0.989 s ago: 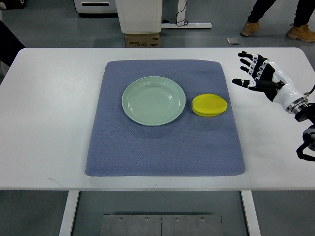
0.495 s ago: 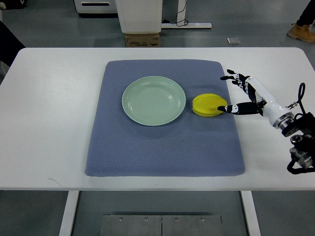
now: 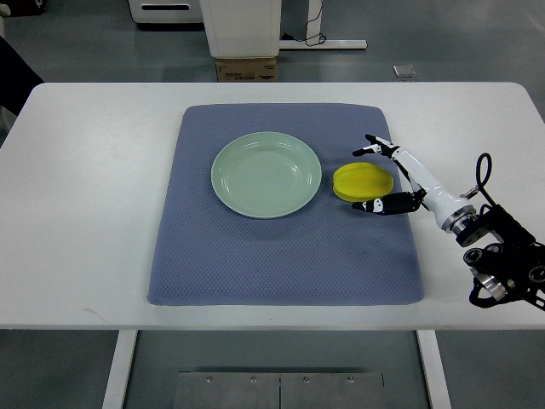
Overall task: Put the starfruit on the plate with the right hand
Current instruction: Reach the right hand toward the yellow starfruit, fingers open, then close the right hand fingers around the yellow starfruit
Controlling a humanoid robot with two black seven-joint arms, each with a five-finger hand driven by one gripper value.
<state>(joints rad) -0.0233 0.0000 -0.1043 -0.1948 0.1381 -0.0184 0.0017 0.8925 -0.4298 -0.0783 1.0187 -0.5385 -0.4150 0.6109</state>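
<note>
The right hand (image 3: pixel 387 177) reaches in from the right edge of the white tabletop (image 3: pixel 94 196), its fingers (image 3: pixel 375 144) spread wide around the yellow, flattened starfruit (image 3: pixel 362 181): the upper fingers arch over the fruit's far side and the thumb lies along its near side, close to the fruit or just touching it. Nothing is clamped yet, so the step in hand looks like the approach to the grasp.

The starfruit lies on the blue-grey quilted mat (image 3: pixel 281 256), toward the mat's right edge, just beside the round pale green ceramic plate (image 3: pixel 266 174) but not touching it. The plate holds nothing and sits near the mat's middle, a little toward the far edge.

The next move calls for the fingers to close on the fruit's rim, lift it clear of the mat, carry it the short way left over the plate's raised lip and set it down inside. The fruit is low and smooth-looking, so it may slide rather than be caught if the fingers close too high.

Nothing stands between fruit and plate. Beyond the tabletop's far edge are a white pedestal (image 3: pixel 243 25) and a cardboard box (image 3: pixel 245 70) on the floor, well away from the work. The left arm does not show.
</note>
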